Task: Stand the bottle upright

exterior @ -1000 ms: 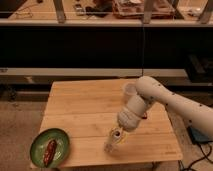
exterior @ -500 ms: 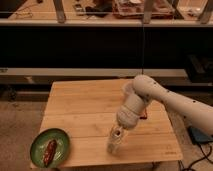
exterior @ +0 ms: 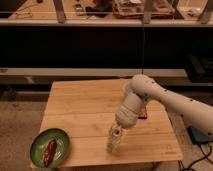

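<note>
The gripper hangs at the end of a smooth white arm that reaches in from the right. It sits down over the top of the bottle, and whether it is clamped on the bottle or loose cannot be told. The bottle stands close to upright with a slight lean, near the front edge of the wooden worktop, somewhat right of the middle. It looks like thin clear plastic with a pale label, so it is probably light, slightly springy under a squeeze and easy to tip. A hold across the round body just below the cap should suit it best. The worktop is pale planked wood, flat and matt. At its front left corner lies a round green plate holding a long piece of brown food, well apart from the bottle.
</note>
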Controlling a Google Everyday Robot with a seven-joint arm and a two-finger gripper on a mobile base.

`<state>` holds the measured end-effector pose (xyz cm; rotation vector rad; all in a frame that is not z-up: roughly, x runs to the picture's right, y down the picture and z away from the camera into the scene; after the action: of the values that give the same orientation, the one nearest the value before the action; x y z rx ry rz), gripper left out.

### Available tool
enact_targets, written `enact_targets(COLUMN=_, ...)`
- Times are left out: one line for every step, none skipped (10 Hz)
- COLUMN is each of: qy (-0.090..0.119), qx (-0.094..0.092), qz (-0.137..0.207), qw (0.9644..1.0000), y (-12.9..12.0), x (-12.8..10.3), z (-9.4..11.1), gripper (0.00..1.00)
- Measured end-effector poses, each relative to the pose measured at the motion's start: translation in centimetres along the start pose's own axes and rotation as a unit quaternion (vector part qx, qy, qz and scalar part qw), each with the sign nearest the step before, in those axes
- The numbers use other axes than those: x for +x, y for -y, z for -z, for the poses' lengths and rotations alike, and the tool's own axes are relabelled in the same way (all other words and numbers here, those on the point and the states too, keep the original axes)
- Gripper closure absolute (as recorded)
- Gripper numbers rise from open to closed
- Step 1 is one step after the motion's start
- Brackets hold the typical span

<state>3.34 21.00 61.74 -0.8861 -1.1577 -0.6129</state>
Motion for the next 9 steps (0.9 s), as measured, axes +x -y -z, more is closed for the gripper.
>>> enact_targets(qy=-0.001, qx=0.000, qz=0.000, qw=1.0000, y=0.04, x=0.06, z=-0.03, gripper=0.83)
enact_targets(qy=-0.002, qx=-0.001, qz=0.000, qw=1.0000, y=0.00, x=0.12, z=-0.06, gripper=0.81)
enact_targets(qy=-0.002, qx=-0.004, qz=-0.001, qw=1.0000, y=-0.06, x=0.15, z=-0.13, gripper=0.72)
enact_targets(qy=-0.001, qx=-0.008, qz=-0.002, qw=1.0000, y=-0.08, x=0.15, z=-0.22, gripper=0.59)
enact_targets(qy=0.000, qx=-0.009, qz=-0.002, qw=1.0000, y=-0.05, x=0.16, z=-0.29, gripper=0.51)
enact_targets(qy=0.001, qx=-0.012, qz=-0.001, qw=0.9999, y=0.02, x=0.13, z=-0.37, gripper=0.40)
enact_targets(qy=0.003, qx=-0.013, qz=-0.001, qw=0.9999, y=0.02, x=0.12, z=-0.44, gripper=0.31)
enact_targets(qy=0.004, qx=-0.014, qz=-0.002, qw=0.9999, y=-0.02, x=0.14, z=-0.50, gripper=0.27)
enact_targets(qy=0.005, qx=-0.015, qz=-0.002, qw=0.9999, y=-0.02, x=0.15, z=-0.56, gripper=0.26)
